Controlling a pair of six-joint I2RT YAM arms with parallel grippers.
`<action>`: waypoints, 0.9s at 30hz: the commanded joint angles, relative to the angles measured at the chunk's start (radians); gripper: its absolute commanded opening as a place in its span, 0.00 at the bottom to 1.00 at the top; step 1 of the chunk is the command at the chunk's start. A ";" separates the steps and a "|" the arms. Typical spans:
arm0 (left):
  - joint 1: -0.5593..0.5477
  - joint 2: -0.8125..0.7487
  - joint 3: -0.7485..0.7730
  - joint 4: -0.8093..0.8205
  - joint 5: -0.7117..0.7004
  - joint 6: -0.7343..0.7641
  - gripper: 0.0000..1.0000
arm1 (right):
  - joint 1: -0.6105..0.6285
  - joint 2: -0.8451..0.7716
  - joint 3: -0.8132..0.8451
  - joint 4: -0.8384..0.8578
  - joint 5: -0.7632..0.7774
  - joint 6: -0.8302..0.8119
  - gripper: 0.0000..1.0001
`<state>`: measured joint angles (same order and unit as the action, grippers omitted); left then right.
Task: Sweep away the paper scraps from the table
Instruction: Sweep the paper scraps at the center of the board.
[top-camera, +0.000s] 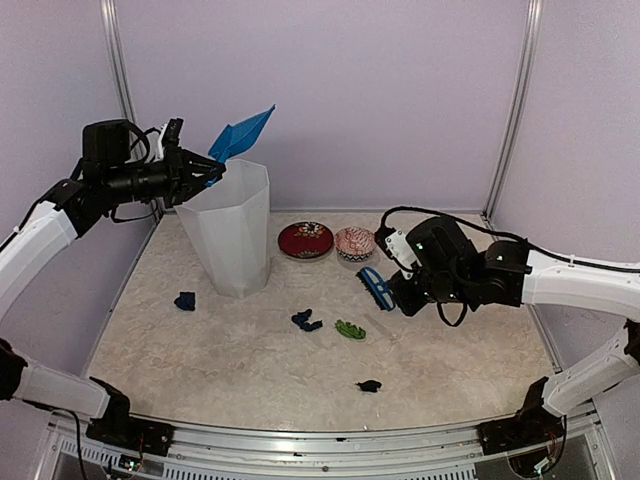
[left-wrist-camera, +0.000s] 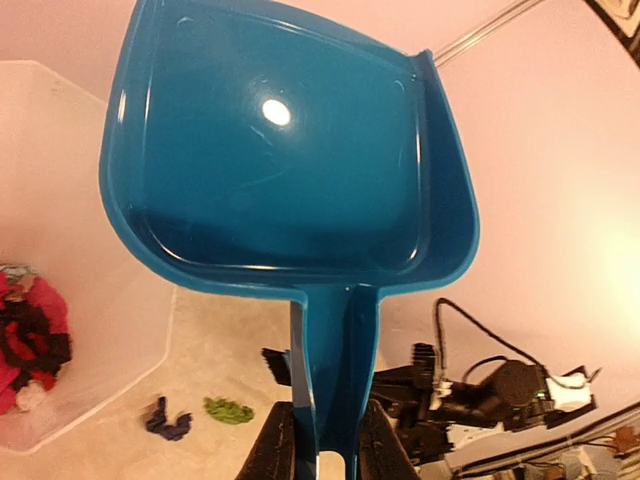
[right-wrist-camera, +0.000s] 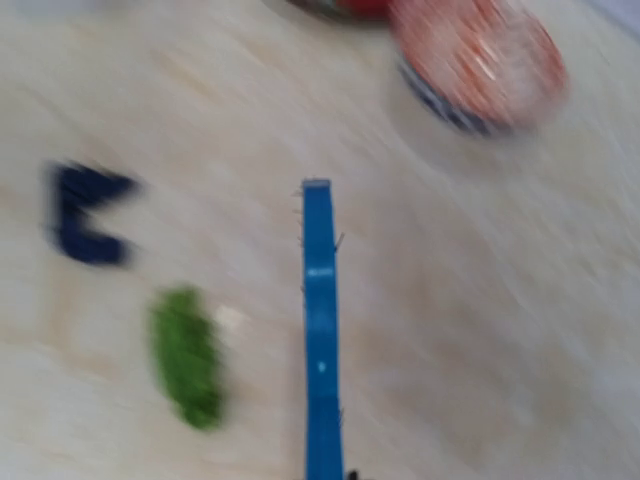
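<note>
My left gripper (top-camera: 200, 172) is shut on the handle of the blue dustpan (top-camera: 240, 134), held tilted high over the white bin (top-camera: 235, 230). In the left wrist view the handle sits between my fingers (left-wrist-camera: 275, 445), the dustpan (left-wrist-camera: 280, 150) looks empty, and red, black and white scraps (left-wrist-camera: 30, 340) lie in the bin. My right gripper (top-camera: 405, 295) is shut on the blue brush (top-camera: 377, 288), low over the table (top-camera: 200, 370). On the table lie a navy scrap (top-camera: 185, 300), another navy scrap (top-camera: 306, 321), a green scrap (top-camera: 350, 329) and a black scrap (top-camera: 369, 385). The blurred right wrist view shows the brush (right-wrist-camera: 320, 330), the green scrap (right-wrist-camera: 187, 355) and a navy scrap (right-wrist-camera: 85, 215).
A red bowl (top-camera: 305, 240) and a pink patterned bowl (top-camera: 354, 243) stand at the back, right of the bin and just behind the brush. The pink bowl also shows in the right wrist view (right-wrist-camera: 475, 65). Purple walls and metal frame posts enclose the table.
</note>
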<state>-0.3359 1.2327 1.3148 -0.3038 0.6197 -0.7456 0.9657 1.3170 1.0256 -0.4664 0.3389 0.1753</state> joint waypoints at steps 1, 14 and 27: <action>-0.080 -0.042 0.085 -0.340 -0.347 0.296 0.00 | 0.038 -0.046 0.010 0.152 -0.182 -0.065 0.00; -0.164 -0.167 0.104 -0.468 -0.770 0.426 0.00 | 0.203 0.163 0.028 0.547 -0.444 -0.358 0.00; -0.162 -0.363 -0.006 -0.412 -0.989 0.473 0.00 | 0.223 0.492 0.283 0.635 -0.558 -1.052 0.00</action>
<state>-0.4946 0.8894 1.3560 -0.7490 -0.2890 -0.2989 1.1877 1.7271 1.2102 0.1143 -0.1795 -0.6170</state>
